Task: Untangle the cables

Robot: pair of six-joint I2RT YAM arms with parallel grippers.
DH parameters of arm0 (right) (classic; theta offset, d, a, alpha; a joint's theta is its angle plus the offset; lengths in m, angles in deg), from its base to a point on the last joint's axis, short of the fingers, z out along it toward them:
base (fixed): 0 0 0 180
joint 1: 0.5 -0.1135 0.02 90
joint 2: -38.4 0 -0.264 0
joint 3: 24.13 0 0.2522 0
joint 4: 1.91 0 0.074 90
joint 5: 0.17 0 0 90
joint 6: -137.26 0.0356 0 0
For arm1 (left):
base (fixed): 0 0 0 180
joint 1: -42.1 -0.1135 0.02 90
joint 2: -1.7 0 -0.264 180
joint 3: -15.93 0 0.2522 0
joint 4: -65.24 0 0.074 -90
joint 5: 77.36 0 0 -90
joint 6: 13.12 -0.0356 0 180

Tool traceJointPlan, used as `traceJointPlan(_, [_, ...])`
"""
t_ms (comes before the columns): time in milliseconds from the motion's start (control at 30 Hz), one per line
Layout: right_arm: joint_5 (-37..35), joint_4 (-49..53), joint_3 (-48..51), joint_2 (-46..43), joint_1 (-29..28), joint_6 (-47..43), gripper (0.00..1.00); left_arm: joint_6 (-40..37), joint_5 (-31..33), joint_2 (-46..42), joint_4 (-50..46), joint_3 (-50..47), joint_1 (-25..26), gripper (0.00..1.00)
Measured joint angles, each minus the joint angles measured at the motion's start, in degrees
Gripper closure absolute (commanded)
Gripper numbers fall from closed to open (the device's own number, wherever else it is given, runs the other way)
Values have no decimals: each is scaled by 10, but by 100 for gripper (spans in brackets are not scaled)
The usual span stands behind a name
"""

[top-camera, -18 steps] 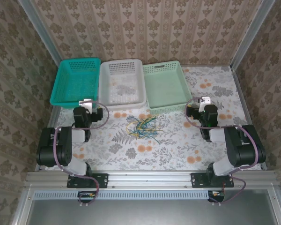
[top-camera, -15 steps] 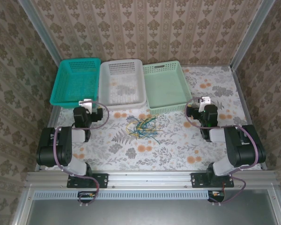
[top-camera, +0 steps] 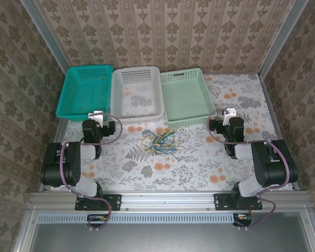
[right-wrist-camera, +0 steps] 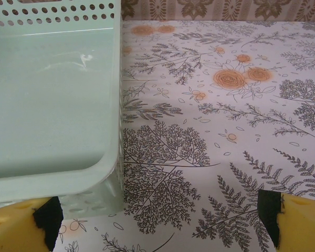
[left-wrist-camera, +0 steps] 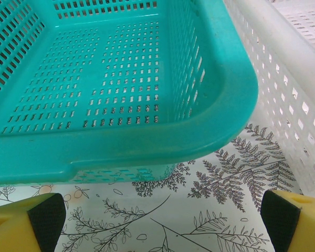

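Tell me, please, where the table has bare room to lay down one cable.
Free: the cloth right of the green basket, up to the wall; the near strip between the left arm and right arm, before the cables. Crowded: the far edge, three baskets side by side.

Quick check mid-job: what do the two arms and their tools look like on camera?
Both the left arm and right arm have chunky black links with light grey joints, each looped by a purplish-grey cable. The left tool and right tool have yellow fingers faced with black pads.
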Motion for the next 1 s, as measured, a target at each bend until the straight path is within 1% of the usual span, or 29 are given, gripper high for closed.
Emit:
traceJointPlan(767, [2,4,-3,0,3,0,1,-2,1,0,4,-1,1,0])
traceJointPlan(833, [3,24,-9,-9,3,-1,2,-7,8,-1,17,-5,7,0])
traceJointPlan(900, [2,76,-19,-41,2,2,4,-11,17,-13,26,-18,19,0])
traceJointPlan(967, [2,151,-49,-82,3,11,7,-10,31,-49,-5,-21,28,0])
traceJointPlan(1000, [3,185,-68,-101,3,16,7,-5,38,-74,-48,-11,31,0])
